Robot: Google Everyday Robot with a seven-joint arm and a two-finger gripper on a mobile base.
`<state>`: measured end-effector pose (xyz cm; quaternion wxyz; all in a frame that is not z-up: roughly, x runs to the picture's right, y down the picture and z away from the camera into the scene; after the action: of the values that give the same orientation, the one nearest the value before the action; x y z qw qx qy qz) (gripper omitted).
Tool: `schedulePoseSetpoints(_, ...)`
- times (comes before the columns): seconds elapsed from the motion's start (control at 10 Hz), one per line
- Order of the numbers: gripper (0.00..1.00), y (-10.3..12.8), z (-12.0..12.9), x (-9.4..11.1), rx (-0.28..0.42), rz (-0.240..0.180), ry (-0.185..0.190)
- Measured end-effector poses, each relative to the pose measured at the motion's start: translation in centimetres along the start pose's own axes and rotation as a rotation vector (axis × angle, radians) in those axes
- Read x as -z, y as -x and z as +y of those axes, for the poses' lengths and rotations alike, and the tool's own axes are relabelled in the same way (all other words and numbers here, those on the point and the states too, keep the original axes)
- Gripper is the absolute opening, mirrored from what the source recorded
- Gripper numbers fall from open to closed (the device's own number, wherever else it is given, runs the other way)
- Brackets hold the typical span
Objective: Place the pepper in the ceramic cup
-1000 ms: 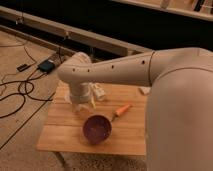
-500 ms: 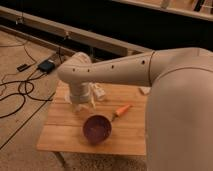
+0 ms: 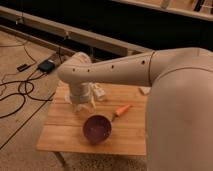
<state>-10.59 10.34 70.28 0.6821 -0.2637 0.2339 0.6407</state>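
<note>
The orange pepper (image 3: 121,110) with its green stem tip lies flat on the wooden table (image 3: 60,135), right of centre. My gripper (image 3: 83,105) hangs from the wrist over the table's left-centre, left of the pepper and just behind the purple bowl, apart from the pepper. A small white object (image 3: 144,90) peeks out under my arm at the table's back right. It is mostly hidden, and I cannot tell whether it is the ceramic cup.
A wide dark purple bowl (image 3: 96,128) stands at the table's front centre. A white-and-clear bottle (image 3: 98,92) lies behind the gripper. My large white arm (image 3: 150,70) crosses from the right. Cables and a black box (image 3: 46,65) lie on the floor at left.
</note>
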Motion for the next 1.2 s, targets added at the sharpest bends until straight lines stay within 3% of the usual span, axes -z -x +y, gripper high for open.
schedulePoseSetpoints(0.6,0.65,0.2,-0.3,-0.1,-0.020,0.000,-0.001)
schedulePoseSetpoints(1.0,0.65,3.2,-5.3,-0.9,-0.164,-0.035,-0.042)
schedulePoseSetpoints(1.2,0.65,4.9,-8.1,-1.5,-0.241,-0.066,-0.045)
